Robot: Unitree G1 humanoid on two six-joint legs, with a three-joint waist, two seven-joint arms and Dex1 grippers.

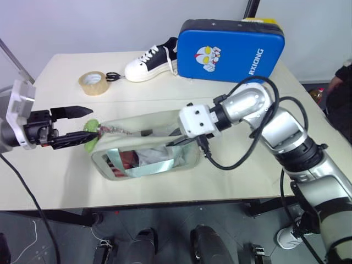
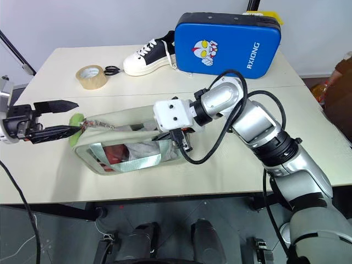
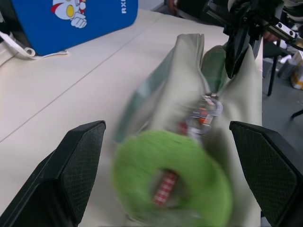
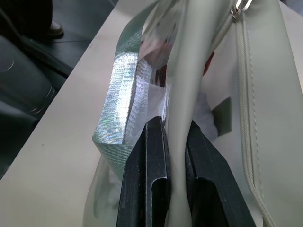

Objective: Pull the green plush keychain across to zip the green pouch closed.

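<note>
2 grippers work at the green pouch [image 1: 146, 151], which lies near the front edge of the table [image 1: 60, 181]. The right gripper [image 4: 166, 175] is clamped on the pouch's pale fabric edge near its right end, bracing it. The left gripper [image 1: 74, 127], fingers spread wide and grasping nothing, straddles the green plush keychain [image 3: 173, 182] at the pouch's left end. The mouth gapes, contents visible. Judging by this, the zip pull has not yet begun; grasping the keychain and drawing it across remain.

Beige table [image 1: 66, 181] w/ green pouch [image 1: 181, 159], tape roll [image 1: 93, 82], scissors [image 1: 113, 76], sneaker [image 1: 148, 61], blue case [image 1: 231, 50].
</note>
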